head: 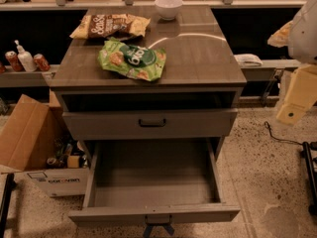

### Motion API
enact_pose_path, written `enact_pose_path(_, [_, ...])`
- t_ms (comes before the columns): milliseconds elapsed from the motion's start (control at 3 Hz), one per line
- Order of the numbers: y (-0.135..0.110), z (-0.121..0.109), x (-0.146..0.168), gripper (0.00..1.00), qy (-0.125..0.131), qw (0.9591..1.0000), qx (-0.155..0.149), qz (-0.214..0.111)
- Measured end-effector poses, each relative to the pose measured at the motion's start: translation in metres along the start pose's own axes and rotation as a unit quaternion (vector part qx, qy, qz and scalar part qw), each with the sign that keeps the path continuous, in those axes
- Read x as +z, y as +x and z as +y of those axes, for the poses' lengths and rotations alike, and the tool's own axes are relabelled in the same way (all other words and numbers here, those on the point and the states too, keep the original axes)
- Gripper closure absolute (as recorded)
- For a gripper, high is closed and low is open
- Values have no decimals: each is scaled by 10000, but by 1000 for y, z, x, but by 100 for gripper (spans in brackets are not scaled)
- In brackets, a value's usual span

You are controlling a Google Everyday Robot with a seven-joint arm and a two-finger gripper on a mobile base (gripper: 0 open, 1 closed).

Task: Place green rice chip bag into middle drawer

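Note:
The green rice chip bag [132, 58] lies flat on the grey cabinet top [208, 53], left of centre and near the front edge. Below it, a closed drawer front [198, 124] carries a black bar handle. Under that, the middle drawer [153, 177] is pulled out toward me; its grey floor is bare. My gripper [291, 114] hangs at the right edge of the view on a pale arm. It is well to the right of the cabinet, above the level of the top, and touches nothing.
A beige-and-brown chip bag [110, 26] and a white bowl [168, 7] sit at the back of the top. An open cardboard box [34, 148] stands on the floor at left. Cans and a bottle [25, 59] sit on a low shelf. A cable [282, 135] lies on the floor at right.

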State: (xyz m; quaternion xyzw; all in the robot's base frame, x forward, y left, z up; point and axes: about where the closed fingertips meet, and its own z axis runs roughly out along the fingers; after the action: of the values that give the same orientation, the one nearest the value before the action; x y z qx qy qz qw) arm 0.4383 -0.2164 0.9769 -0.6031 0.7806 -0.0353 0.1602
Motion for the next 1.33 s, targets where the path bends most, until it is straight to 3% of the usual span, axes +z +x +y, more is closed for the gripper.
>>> enact_pose_path(333, [-5,-5,1,0,81,9999,33,-69])
enact_pose_path(667, [-39,-31,26,0,161,9987,161,-461])
enact_pose_path(1000, [-82,-61,53,0,236,9935,356,-1056])
enact_pose_path(1333, [-140,-90,79,0,344,9792,624,-1897])
